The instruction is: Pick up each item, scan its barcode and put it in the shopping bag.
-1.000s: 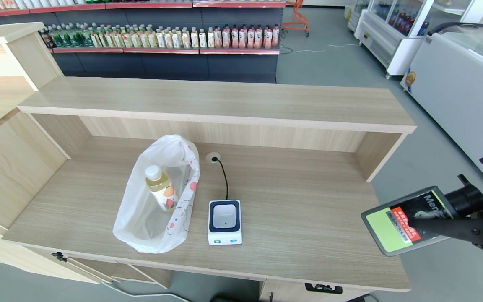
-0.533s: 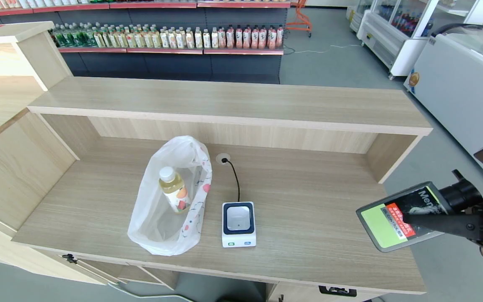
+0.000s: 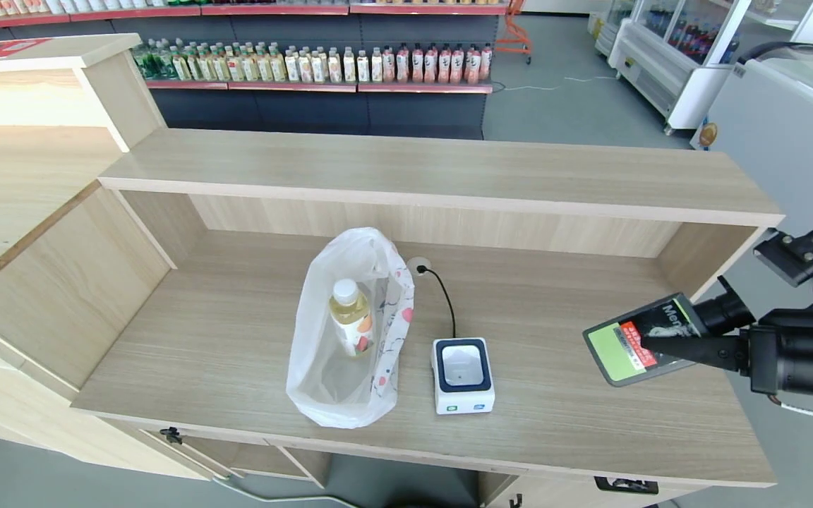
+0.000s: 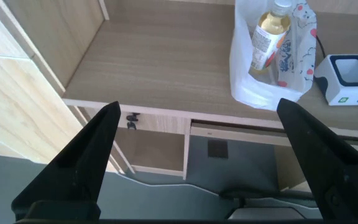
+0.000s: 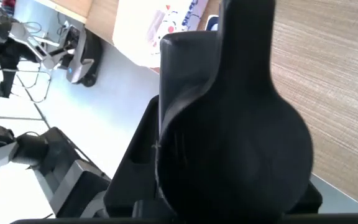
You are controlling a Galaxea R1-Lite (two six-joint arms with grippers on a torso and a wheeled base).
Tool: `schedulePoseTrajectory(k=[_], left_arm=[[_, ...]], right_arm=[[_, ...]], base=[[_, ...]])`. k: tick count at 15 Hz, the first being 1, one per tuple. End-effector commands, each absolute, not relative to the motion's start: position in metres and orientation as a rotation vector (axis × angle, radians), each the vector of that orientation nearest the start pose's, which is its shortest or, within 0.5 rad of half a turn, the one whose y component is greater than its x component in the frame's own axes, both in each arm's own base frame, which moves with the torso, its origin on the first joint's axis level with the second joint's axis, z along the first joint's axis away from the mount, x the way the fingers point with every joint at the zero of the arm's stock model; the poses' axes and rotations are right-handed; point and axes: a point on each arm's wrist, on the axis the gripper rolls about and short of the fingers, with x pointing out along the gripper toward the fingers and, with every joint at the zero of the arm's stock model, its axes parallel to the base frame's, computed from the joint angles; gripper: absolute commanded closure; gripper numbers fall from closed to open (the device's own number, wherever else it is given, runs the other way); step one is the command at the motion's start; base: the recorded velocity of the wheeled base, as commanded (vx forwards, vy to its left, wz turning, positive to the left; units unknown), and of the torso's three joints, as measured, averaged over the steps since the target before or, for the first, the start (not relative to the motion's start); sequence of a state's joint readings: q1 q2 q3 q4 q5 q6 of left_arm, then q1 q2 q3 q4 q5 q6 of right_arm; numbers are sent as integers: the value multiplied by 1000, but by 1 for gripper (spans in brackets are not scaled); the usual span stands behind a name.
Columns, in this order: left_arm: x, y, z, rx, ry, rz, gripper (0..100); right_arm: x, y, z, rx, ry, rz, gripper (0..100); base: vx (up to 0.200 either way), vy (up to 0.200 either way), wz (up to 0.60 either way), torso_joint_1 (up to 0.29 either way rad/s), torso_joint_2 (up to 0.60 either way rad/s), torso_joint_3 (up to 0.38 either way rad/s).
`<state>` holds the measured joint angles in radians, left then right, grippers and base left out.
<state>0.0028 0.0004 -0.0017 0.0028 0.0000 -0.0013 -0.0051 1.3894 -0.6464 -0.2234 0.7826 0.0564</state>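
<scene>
A white plastic shopping bag (image 3: 350,331) stands open on the counter with a bottle of yellow drink (image 3: 350,317) upright inside; both also appear in the left wrist view, bag (image 4: 253,74) and bottle (image 4: 269,31). Right of the bag sits the white barcode scanner (image 3: 463,374), also seen as scanner (image 4: 350,78). My right gripper (image 3: 667,343) is shut on a flat black-and-green package (image 3: 632,340), held above the counter's right end, to the right of the scanner. My left gripper (image 4: 197,155) hangs open above and in front of the counter's front edge.
The wooden counter (image 3: 555,423) has a raised back shelf (image 3: 435,173) and side walls. The scanner's black cable (image 3: 445,300) runs to a hole at the back. Shelves of bottles (image 3: 322,63) and freezers (image 3: 780,127) stand behind. A drawer front (image 4: 229,134) lies under the counter.
The head camera has swung left, so the whole scene shifts right. My right gripper with the package has come inward toward the counter's right end, closer to the scanner.
</scene>
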Motion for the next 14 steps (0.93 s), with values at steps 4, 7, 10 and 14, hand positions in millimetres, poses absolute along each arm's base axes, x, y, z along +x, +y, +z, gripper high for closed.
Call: schedulePoseTrajectory(k=[4,7,10,14], left_arm=[[-23,0,76,-2,2,3,0],[-23,0,76,-2,2,3,0],[-23,0,76,0,2,3,0],[-23,0,76,0,2,3,0]], right_arm=[[260,28,128,233,660,641,100],[277,32,111,210,657,636,100],[284,44,102,208,665,672,100],[292,55,90,198,669,706,100]], base=[[0,0,0,0,0,0],[0,0,0,0,0,0],[0,0,0,0,0,0],[0,0,0,0,0,0]])
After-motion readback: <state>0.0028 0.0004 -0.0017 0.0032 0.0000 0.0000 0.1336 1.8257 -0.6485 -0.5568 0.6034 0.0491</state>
